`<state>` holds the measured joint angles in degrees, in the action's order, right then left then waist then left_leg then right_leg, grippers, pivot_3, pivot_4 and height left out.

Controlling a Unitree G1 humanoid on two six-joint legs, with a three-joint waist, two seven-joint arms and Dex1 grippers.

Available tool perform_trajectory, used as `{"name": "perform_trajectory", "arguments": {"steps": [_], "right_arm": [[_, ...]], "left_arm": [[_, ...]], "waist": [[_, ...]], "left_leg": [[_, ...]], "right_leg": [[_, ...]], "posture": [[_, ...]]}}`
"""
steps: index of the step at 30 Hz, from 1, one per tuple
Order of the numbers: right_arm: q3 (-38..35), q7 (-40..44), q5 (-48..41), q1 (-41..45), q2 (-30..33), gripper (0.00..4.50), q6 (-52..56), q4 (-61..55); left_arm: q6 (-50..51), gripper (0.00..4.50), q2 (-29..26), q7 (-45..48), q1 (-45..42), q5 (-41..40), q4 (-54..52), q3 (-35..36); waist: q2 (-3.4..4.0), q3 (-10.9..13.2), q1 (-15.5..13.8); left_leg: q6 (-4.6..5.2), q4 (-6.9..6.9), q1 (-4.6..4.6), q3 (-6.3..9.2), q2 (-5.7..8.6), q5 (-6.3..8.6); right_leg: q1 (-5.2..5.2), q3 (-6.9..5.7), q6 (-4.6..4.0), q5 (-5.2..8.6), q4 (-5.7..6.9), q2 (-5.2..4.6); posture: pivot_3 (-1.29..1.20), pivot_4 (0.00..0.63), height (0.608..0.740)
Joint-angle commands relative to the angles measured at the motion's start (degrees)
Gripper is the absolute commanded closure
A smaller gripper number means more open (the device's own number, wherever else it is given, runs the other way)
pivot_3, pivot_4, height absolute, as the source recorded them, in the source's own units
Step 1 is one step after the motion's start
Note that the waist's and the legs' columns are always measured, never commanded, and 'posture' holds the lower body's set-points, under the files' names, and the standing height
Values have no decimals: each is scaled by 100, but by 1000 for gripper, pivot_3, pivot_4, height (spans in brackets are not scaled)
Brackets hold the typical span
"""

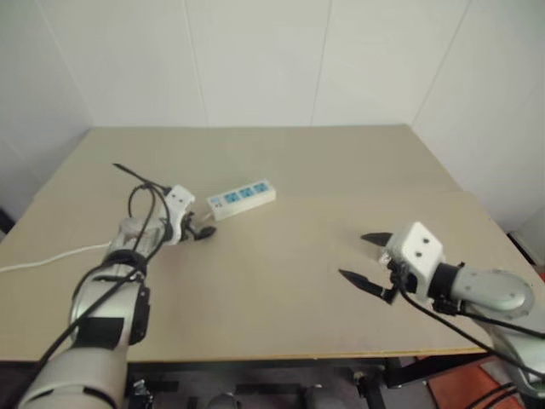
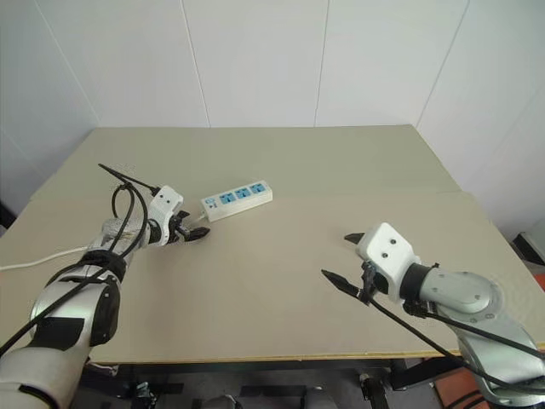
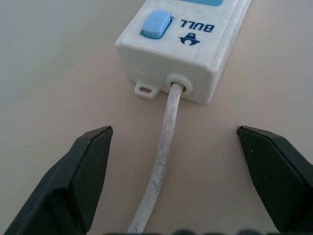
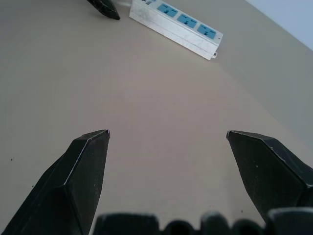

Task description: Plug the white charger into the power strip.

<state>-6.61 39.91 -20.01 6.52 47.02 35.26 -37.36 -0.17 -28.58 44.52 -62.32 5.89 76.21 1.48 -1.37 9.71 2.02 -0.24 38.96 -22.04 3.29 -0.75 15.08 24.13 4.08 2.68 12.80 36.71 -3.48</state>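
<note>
Straddling the power strip's (image 3: 195,44) cord (image 3: 164,161) with my left gripper (image 3: 173,142) spread; next, closing it on the cord; my right gripper (image 2: 345,260) hangs spread, empty.

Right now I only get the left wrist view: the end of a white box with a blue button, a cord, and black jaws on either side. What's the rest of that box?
Observer: It's a power strip. Past the button it has three blue sockets in a row.
Operator: Where does the cord go?
Observer: The cord trails across the table toward its edge on the robot's left.
Operator: And the other arm?
Observer: The right gripper hangs over bare table, well apart from the strip, with its jaws wide open.
</note>
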Motion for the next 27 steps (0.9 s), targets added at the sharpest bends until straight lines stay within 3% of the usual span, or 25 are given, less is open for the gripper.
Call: {"name": "perform_trajectory", "arguments": {"steps": [1,11,15,19,23,27], "right_arm": [[-21,-146,125,7,26,0,56,-129],[173,-263,243,-31,-67,0,31,-122],[202,-262,274,37,-84,0,54,-89],[197,-233,290,14,-92,0,36,-82],[352,-250,376,72,-166,0,-43,44],[454,-206,414,215,-232,0,-110,169]], "left_arm": [[156,1236,23,-67,-99,155,30,-95],[55,4481,62,144,-15,206,2,-151],[-246,4481,16,454,48,269,-135,-283],[-528,4481,-106,1705,260,49,-619,-331],[-222,4481,-239,2585,1116,-322,-2147,-379],[963,4481,-318,2546,2250,-704,-4445,-332]], "waist": [[0,-1,0],[-2,-5,16],[-2,-5,11],[-2,-5,13],[-1,-5,6],[1,-6,21]], "left_leg": [[0,0,1,0,0,0],[0,0,10,-1,0,0],[0,0,7,-1,0,0],[0,0,4,-1,0,0],[0,-1,1,-1,-3,0],[0,0,1,-1,-5,0]], "right_leg": [[0,0,0,0,0,0],[-3,3,0,0,4,2],[-3,2,0,0,2,1],[-1,2,0,0,1,1],[1,1,0,0,2,1],[2,3,0,0,3,0]], "posture": [[0,150,740],[0,150,740],[0,150,740],[0,150,740],[0,150,740],[0,150,740]]}}
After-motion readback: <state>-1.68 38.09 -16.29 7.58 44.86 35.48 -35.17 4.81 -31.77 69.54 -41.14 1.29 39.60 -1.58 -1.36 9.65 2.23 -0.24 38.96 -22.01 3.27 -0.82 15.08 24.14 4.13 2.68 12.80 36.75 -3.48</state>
